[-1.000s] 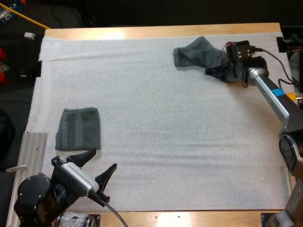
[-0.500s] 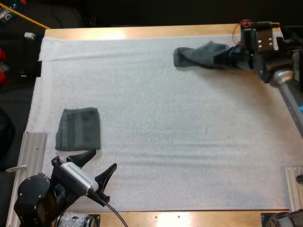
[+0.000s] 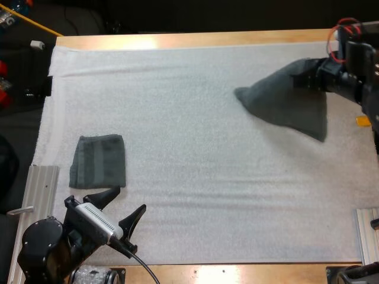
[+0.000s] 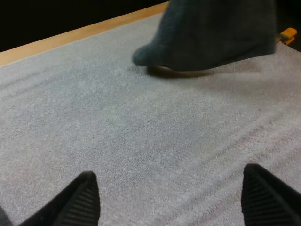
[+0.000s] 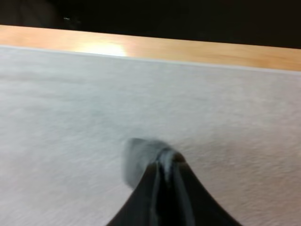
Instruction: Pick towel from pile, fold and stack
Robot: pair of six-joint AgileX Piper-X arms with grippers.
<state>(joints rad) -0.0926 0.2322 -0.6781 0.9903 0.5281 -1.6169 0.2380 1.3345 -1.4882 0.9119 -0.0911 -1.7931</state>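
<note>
Jaws of right gripper [image 3: 309, 74] pinch towel [image 3: 284, 100], long axis pointing left; left gripper [image 3: 127, 201] spread apart.

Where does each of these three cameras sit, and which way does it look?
High view: above the table, looking forward and down over the white mat; shows the open left gripper and the right gripper holding the dark towel.
Left wrist view: rides the left arm, looking across the mat at that towel, between its own spread fingers.
Right wrist view: rides the right arm, facing the table at its far edge; its fingers pinch a towel fold.
Shared: the high and left wrist views both show the towel.
</note>
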